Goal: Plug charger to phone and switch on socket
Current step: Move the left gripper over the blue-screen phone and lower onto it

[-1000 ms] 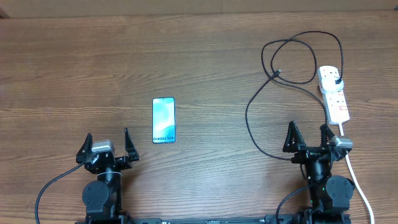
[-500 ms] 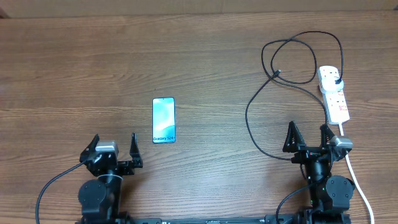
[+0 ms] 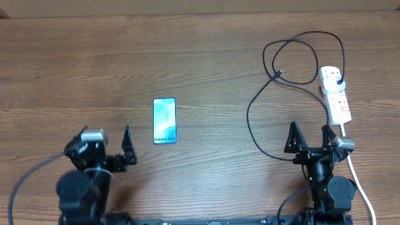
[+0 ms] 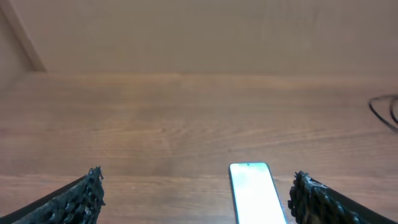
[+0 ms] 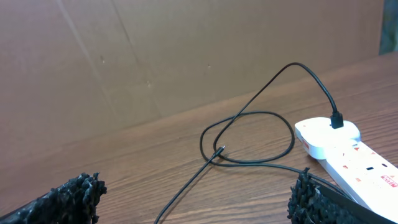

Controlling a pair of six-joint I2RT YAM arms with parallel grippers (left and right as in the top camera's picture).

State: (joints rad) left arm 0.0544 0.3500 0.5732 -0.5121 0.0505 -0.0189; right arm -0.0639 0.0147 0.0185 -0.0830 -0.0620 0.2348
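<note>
Only starting: left tool (image 3: 104,134) and right tool (image 3: 308,131) are hanging wide, empty. Next, the thin black charger cable (image 3: 249,112) by the right-edge white socket strip (image 3: 335,94) is needing grasping; slim teal-screened phone (image 3: 164,120) is lying mid-worktop (image 3: 206,56).

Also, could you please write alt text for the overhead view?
A phone lies screen-up on a wooden table, left of centre; at right, a black charger cable loops from a white power strip. The left gripper and right gripper sit open and empty near the bottom edge.
</note>
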